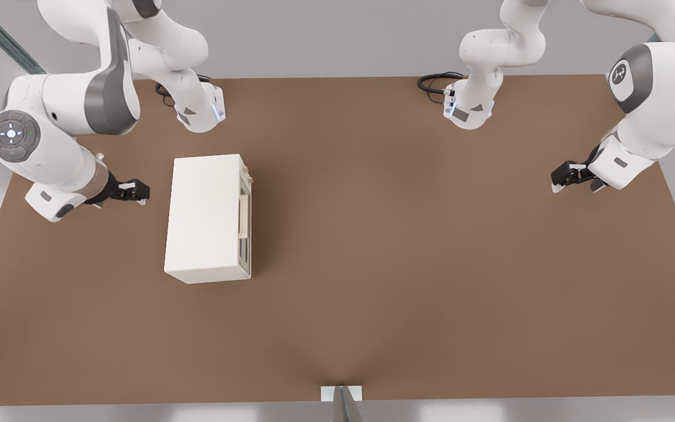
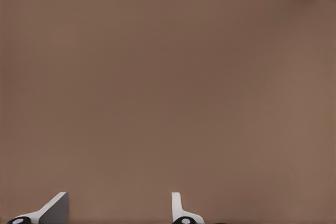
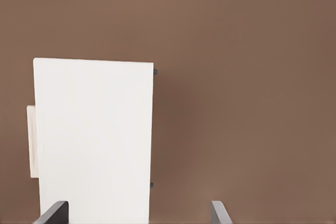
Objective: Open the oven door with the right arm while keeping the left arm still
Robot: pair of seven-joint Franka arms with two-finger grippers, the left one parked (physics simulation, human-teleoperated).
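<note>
The cream-white box oven (image 1: 204,218) stands on the brown table toward the front view's left. Its oven door (image 1: 245,249) faces the front view's right and lies flush against the box, with the pale beige bar handle (image 1: 243,217) across it. My right arm's gripper (image 1: 140,192) hovers at the front view's left of the oven, on the side away from the door, apart from the box. The right wrist view shows the oven's plain top (image 3: 94,140) and a sliver of the handle (image 3: 31,142) past its far edge. The gripper (image 3: 136,216) is open, nothing between its fingers.
The brown table (image 1: 408,269) stretches wide to the front view's right of the oven. The other arm's gripper (image 1: 566,176) hangs near the right edge. Black cables (image 1: 436,82) coil at the arm bases along the far edge. A small metal bracket (image 1: 341,394) sits at the near edge.
</note>
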